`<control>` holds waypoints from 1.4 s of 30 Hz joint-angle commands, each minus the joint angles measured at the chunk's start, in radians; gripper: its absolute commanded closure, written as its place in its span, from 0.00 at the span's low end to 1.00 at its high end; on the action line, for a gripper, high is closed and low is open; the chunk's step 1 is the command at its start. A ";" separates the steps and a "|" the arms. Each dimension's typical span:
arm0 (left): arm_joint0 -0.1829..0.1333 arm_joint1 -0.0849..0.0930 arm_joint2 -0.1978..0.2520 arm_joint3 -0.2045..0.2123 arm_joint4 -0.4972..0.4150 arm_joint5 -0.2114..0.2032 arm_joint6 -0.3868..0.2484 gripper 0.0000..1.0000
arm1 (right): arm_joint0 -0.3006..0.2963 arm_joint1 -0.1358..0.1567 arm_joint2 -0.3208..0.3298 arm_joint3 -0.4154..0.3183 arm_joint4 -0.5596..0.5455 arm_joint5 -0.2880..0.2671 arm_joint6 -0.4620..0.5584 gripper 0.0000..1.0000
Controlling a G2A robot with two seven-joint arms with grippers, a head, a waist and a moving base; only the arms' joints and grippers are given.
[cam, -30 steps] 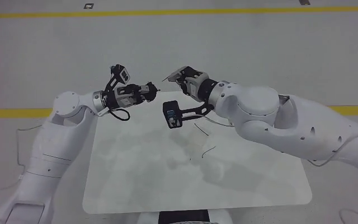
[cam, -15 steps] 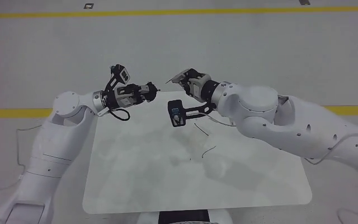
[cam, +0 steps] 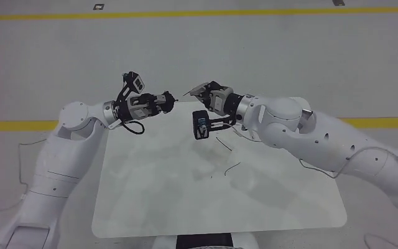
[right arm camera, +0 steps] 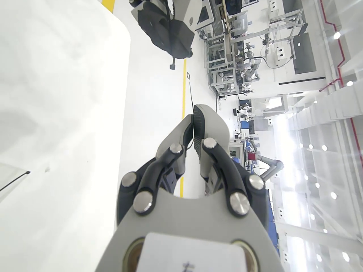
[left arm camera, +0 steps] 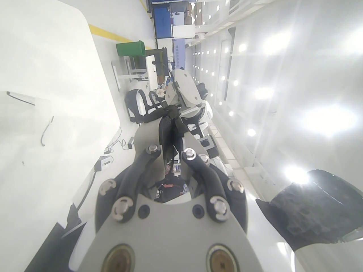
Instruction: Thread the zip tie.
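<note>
The left gripper (cam: 169,101) is held up in the air above the far edge of a white table with rounded corners (cam: 186,205), left of the middle. Its fingers are pressed together on a thin black plastic zip tie (right arm camera: 172,65). The tie's small square head sticks out just past the fingertips and points right, toward the other arm.

The right gripper (right arm camera: 193,117) is held up at about the same height, just right of the left one, also above the far edge of the table. Its two fingers are pinched shut on a narrow black tail strip (right arm camera: 191,97). The free tip of this strip reaches out past the fingertips and points left, toward the square head. The tip and the head are near each other but apart, with open air between them. The tip is not inside the head. Whether the tail strip and the head belong to one and the same tie cannot be told.

Two loose black zip ties lie flat on the table, right of the middle and nearer than the grippers. One is a short straight tie (cam: 224,144). The other is a curved tie (cam: 232,166), just near of the first. Neither gripper touches them.

Beyond the table is a pale grey floor, and a yellow floor line (cam: 186,14) runs from left to right along its far side.
</note>
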 commanded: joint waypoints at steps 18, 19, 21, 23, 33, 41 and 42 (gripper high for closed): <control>0.000 0.000 0.000 0.000 0.000 0.000 0.000 1.00 | -0.061 0.000 0.061 0.046 0.117 -0.057 -0.003 1.00; 0.000 0.000 0.000 0.000 0.000 0.000 0.000 1.00 | -0.069 0.000 0.073 0.050 0.145 -0.065 -0.002 1.00; 0.000 0.000 0.000 0.000 0.000 0.000 0.000 1.00 | -0.090 -0.001 0.097 0.060 0.204 -0.085 -0.002 1.00; 0.000 0.000 0.000 0.000 0.000 0.000 0.000 1.00 | -0.108 -0.002 0.116 0.072 0.244 -0.094 0.003 1.00; 0.000 0.000 0.000 0.000 0.000 0.000 0.000 1.00 | -0.202 -0.018 0.206 0.129 0.521 -0.147 0.070 1.00; 0.000 0.000 0.000 0.000 0.000 0.000 0.000 1.00 | -0.245 -0.025 0.230 0.145 0.631 -0.161 0.119 1.00; 0.000 0.000 0.000 0.000 0.000 0.000 0.000 1.00 | -0.245 -0.025 0.230 0.145 0.631 -0.161 0.119 1.00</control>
